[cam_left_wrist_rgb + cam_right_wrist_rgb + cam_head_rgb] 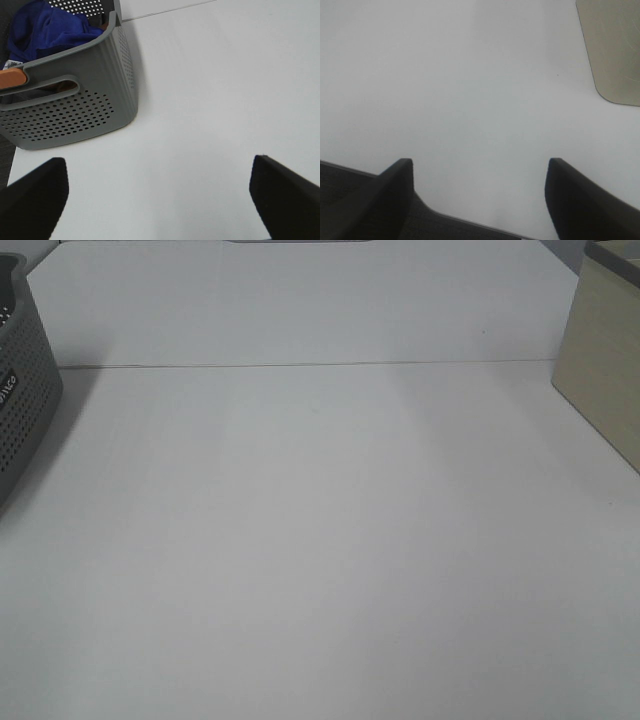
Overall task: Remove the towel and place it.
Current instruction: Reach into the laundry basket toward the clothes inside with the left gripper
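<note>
- The towel lies bunched inside a grey perforated basket, its deep blue folds heaped up to about the level of the rim.
- A small white tag shows at the edge of the blue cloth. It sits just beside an orange-brown piece resting against the basket's rim. What that piece is, I cannot tell.
- The basket stands on the white bench, at its left edge in the high view, where only part of the dotted wall shows.
- A cut-out handle slot runs along the basket wall that faces the left wrist camera.
- The left tool is spread wide, its two black fingers far apart with bare bench between them. It grips nothing and is apart from the basket, which stands off to one side of it.
- The right tool is likewise spread wide and grips nothing. It is over the bench's edge, with a dark surface showing past that edge.
- A beige box stands at the right of the bench in the high view. Its rounded corner shows in the right wrist view, well apart from the right tool.
- A thin seam crosses the bench from side to side, toward the far part of the high view.
</note>
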